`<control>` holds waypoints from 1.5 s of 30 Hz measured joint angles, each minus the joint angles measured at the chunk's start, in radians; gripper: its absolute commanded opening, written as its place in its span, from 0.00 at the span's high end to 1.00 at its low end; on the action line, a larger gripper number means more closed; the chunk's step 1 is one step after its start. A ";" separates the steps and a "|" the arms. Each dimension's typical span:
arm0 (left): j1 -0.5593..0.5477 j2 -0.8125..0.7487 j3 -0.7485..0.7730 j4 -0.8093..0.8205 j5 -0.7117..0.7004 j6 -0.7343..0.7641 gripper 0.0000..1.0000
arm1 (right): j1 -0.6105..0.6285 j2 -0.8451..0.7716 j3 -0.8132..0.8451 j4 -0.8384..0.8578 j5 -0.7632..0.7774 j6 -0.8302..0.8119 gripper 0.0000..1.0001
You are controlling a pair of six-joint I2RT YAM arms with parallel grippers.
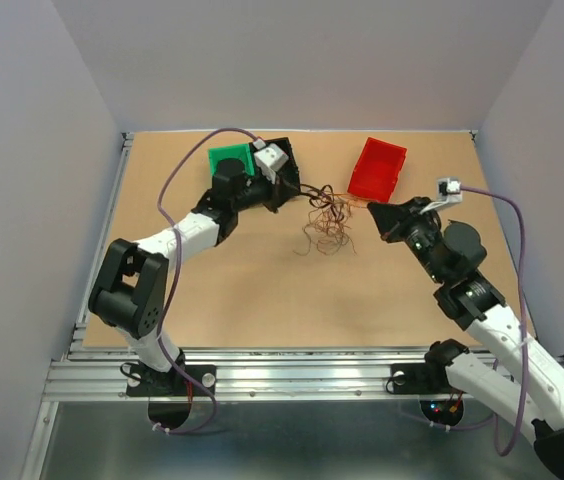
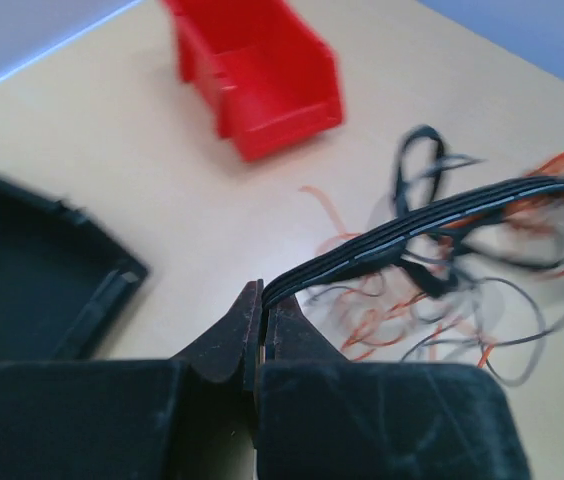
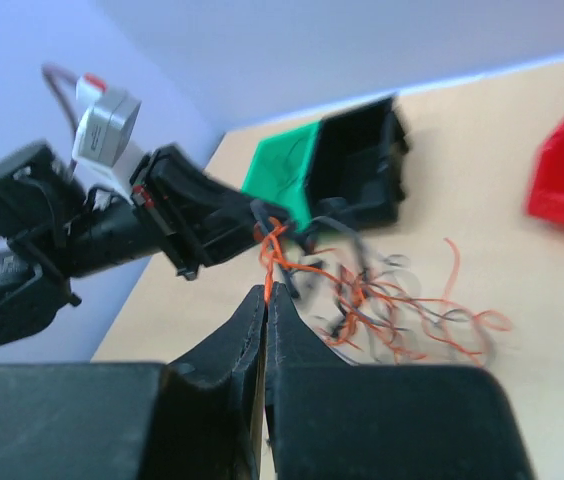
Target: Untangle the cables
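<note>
step: we judge this to be the pull-apart stage. Both grippers have a bite on the tangle from opposite sides, and nothing is separated yet.
cables: the cables [image 1: 327, 225] hang as one loose knot in the air, between the two grippers and near the red bin [image 1: 377, 168]. The green bin [image 1: 230, 158] is off to the left, by the left arm.
left gripper: the left gripper [image 2: 260, 295] is clenched on a flat bunch of black strands [image 2: 412, 225]. The bunch runs straight from the tips into the knot and looks taut.
right gripper: the right gripper [image 3: 267, 292] is clamped tight. An orange-red strand [image 3: 274, 255] runs right into the tips, so we read it as pinched, though the wire is thin and the bite itself is hard to see.
progress: early. Black, orange-red and brownish wires are all looped together.
next move: we'd draw the left side back slowly with the right side as anchor, and watch which loops tighten.
risk: a fast pull cinches the knot or drags the whole heap, and the thin strand could slip from the right tips.
</note>
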 measured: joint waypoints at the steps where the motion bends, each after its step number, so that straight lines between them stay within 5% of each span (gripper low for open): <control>1: 0.034 0.015 0.012 0.004 0.003 -0.019 1.00 | 0.000 -0.033 -0.001 -0.019 0.049 0.000 0.99; 5: 0.131 0.031 0.017 -0.007 -0.013 -0.085 1.00 | 0.000 -0.250 -0.018 -0.084 0.278 0.002 0.99; 14: 0.114 -0.040 -0.016 -0.026 -0.122 -0.117 1.00 | 0.000 -0.536 -0.053 -0.213 0.589 0.002 1.00; 26: 0.105 -0.151 -0.037 -0.034 -0.257 -0.106 1.00 | 0.000 -0.431 -0.055 -0.294 0.642 -0.003 0.99; 37: 0.169 -0.363 -0.085 -0.051 -0.269 -0.125 1.00 | 0.000 -0.710 -0.087 -0.331 0.853 0.008 1.00; 45: 0.144 -0.379 -0.085 -0.059 -0.098 -0.114 1.00 | 0.000 -0.517 -0.086 -0.343 0.603 -0.051 1.00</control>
